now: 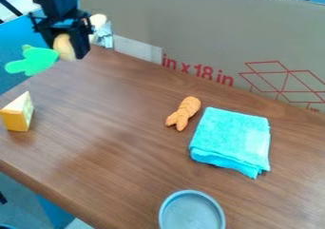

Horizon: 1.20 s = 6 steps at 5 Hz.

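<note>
Item under inspection: the green-and-tan toy (63, 46), located at the upper left, above the far end of the table (108, 138). Your gripper (63, 51) has its jaws clasped on the toy's tan part, and the leaf-shaped green portion juts out to your picture's left. Just behind the gripper you will note a pale rounded piece (98, 20); whether it belongs to the toy, you cannot tell. Beside it is a crumpled silvery item (105, 35), close to the cardboard (190, 28) along the far edge. Below the toy, a yellow wedge (18, 114) stands near the left edge. Toward mid-table lies an orange toy (184, 113), just beside a folded turquoise cloth (230, 138). A round grey dish (192, 213) sits at the near edge of the view.
</note>
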Motion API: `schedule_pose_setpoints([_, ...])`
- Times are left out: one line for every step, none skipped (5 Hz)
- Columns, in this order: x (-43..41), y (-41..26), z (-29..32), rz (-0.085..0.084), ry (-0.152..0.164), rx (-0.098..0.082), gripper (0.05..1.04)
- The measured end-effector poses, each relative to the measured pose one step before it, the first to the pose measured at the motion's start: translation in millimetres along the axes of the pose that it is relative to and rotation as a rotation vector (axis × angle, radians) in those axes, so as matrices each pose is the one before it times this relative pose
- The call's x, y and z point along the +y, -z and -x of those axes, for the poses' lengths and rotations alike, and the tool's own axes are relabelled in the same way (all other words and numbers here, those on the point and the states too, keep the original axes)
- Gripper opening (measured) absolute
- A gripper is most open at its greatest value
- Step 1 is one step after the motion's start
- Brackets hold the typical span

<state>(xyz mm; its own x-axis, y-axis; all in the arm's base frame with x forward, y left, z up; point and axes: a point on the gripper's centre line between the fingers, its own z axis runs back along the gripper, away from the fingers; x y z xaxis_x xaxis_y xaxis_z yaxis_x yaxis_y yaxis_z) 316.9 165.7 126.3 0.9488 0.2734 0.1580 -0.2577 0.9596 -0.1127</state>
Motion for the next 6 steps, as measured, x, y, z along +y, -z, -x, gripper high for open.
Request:
schedule_pose_setpoints([17.42,15.31,-4.17,-0.0112,-0.0148,0.0298,0.643])
schedule_pose_setpoints([6.06,23.42,-5.73,0.0056,0.0065,0.0399,0.643])
schedule_pose_setpoints([4.26,15.86,-5.59,0.0027,-0.0156,0.0166,0.643])
schedule_pose_setpoints([4.69,12.67,-8.38,0.0059,-0.0226,0.0188,0.643])
schedule_pose_setpoints([5.71,9.12,-9.89,0.0038,-0.0314,0.0111,0.643])
schedule_pose_setpoints([4.51,9.61,-6.26,-0.0018,-0.0218,0.0195,0.643])
